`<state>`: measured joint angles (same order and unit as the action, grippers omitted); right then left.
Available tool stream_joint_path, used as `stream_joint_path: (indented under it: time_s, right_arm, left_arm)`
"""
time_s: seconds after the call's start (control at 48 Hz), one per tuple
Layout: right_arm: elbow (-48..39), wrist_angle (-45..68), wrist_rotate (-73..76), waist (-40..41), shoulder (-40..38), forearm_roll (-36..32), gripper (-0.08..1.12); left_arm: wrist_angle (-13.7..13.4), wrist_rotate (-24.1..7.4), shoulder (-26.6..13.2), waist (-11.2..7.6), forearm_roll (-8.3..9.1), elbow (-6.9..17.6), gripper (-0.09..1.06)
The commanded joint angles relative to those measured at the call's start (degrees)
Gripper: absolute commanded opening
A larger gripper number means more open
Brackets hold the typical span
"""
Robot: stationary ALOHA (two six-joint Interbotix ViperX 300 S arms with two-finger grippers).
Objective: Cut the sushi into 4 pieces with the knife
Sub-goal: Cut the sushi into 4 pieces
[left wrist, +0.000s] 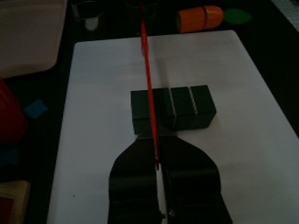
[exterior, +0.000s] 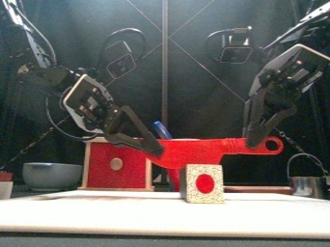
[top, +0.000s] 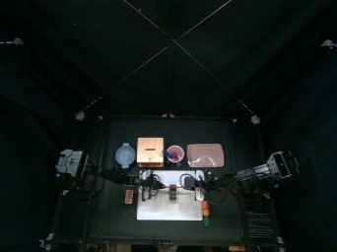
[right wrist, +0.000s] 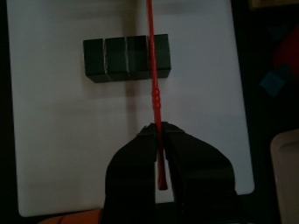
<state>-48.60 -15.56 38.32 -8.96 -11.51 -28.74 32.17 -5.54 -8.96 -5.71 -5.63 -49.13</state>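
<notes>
The sushi roll (left wrist: pixel 176 109) of dark green blocks lies on the white cutting board (left wrist: pixel 93 105). In the front view its end (exterior: pixel 203 183) shows white rice with a red centre. A red knife (exterior: pixel 194 150) is held level across the roll, its edge at the roll's top. My left gripper (exterior: pixel 135 145) is shut on one end, and my right gripper (exterior: pixel 261 143) is shut on the handle end. Seen from the wrists, the blade (left wrist: pixel 149 87) (right wrist: pixel 153 70) crosses the roll near the seam of an end block. The left gripper (left wrist: pixel 156 144) clamps the thin blade and the right gripper clamps the handle.
Behind the board stand the blue-grey bowl (top: pixel 125 154), the wooden box (top: pixel 150 151), the red cup (top: pixel 175 153) and the pink tray (top: pixel 206 155). An orange and green toy (top: pixel 207 210) lies at the board's front right. A metal pail (exterior: pixel 307 183) sits at the right.
</notes>
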Motion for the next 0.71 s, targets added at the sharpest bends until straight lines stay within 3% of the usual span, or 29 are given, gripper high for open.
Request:
stream_joint_path:
  time_s: [0.021, 0.417, 0.708]
  right_arm:
    - [1.76, 0.53, -0.09, 0.44, -0.18, -0.35, 0.1]
    - [1.85, 1.23, 0.18, 0.0, 1.23, 0.09, 0.1]
    - [1.67, 1.85, 0.18, -0.09, 2.02, 0.35, 0.1]
  left_arm:
    - [0.09, -0.09, -0.09, 0.35, 0.09, 1.32, 0.06]
    - [-0.09, 0.09, -2.02, -0.26, 0.09, 0.97, 0.06]
    - [-0.35, 0.0, -3.08, -0.7, -1.05, 1.05, 0.06]
